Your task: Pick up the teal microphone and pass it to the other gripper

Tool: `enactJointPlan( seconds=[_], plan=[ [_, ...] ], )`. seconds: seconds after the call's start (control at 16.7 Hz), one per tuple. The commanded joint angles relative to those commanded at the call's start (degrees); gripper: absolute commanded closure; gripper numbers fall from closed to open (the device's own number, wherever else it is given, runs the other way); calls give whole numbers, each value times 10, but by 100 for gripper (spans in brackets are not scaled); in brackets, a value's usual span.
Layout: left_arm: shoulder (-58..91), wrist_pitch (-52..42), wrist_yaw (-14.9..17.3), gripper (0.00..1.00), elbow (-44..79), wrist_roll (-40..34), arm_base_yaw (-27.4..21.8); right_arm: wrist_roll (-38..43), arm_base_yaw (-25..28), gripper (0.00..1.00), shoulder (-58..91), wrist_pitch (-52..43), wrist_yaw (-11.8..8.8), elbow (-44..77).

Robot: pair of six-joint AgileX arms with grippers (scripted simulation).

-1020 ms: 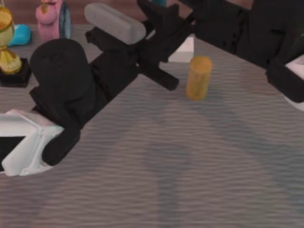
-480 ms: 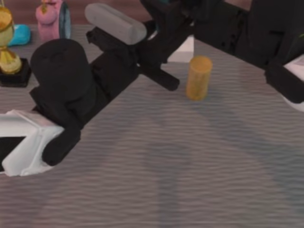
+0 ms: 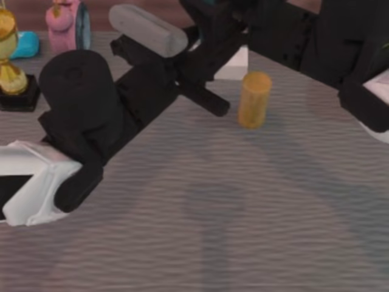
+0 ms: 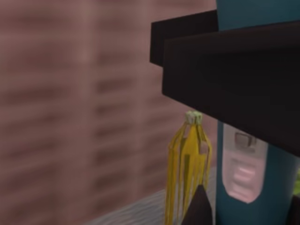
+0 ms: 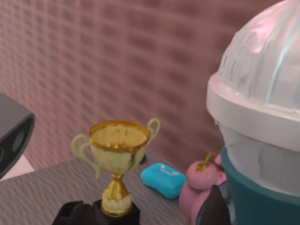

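The teal microphone (image 4: 246,187) hangs above the table's far edge, its white switch patch facing the left wrist camera. My left gripper (image 4: 248,213) is shut on the lower handle, one fingertip (image 4: 201,208) against its side. Higher up, the right gripper's black fingers (image 4: 234,79) straddle the handle. In the right wrist view the round white-grey head (image 5: 262,79) fills the side, and my right gripper (image 5: 258,208) is shut on the teal neck just under it. From above, both arms meet at the top middle and hide the microphone; the left wrist's pale cylinder (image 3: 148,29) shows.
An orange cylinder (image 3: 254,99) stands right of the left gripper. A gold trophy (image 3: 9,58), blue soap (image 3: 25,44) and a pink figure (image 3: 62,24) sit at the far left. A white block (image 3: 236,64) lies under the arms. A yellow object (image 4: 187,164) stands behind the handle.
A second ago the right gripper edged slightly further in at the top middle. Over the last half second nothing has visibly moved.
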Motion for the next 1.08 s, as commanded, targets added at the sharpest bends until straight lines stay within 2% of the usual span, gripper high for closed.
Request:
enactJointPlan(
  seconds=[0.6,1.08],
  plan=[
    [0,0,0,2,0,0,0,0,0,100,0,0,0,0],
    [0,0,0,0,0,0,0,0,0,100,0,0,0,0]
  ],
)
